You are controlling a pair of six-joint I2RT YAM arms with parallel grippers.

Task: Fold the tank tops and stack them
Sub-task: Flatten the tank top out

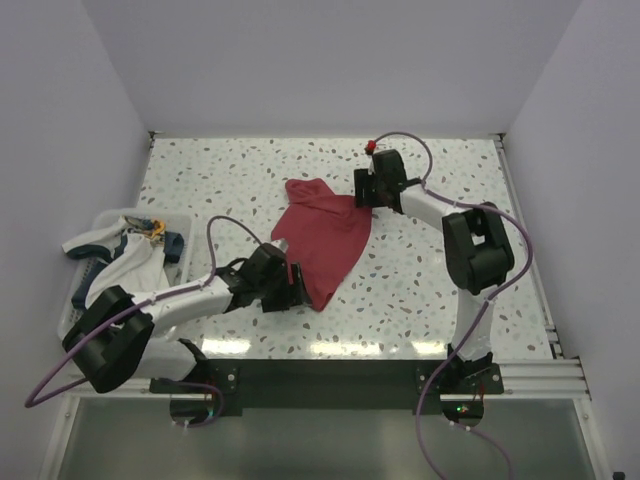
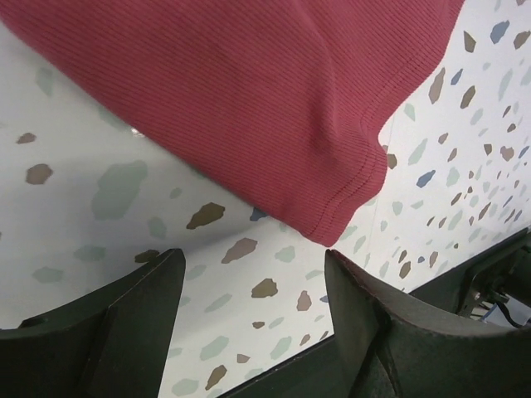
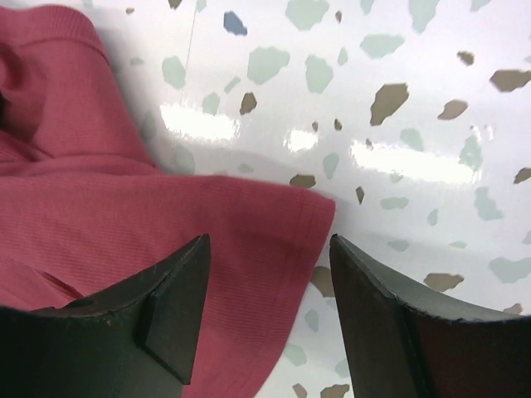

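open left claw (image 2: 253, 257) beside red tank top (image 2: 249, 99)

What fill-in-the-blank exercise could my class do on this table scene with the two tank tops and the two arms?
1. The tank top lying on the speckled table is dark ____.
2. The white tank top sits in a bin on the table's ____ side.
3. The left gripper and the right gripper both stand ____, gripping nothing.

Missing words: red; left; open.
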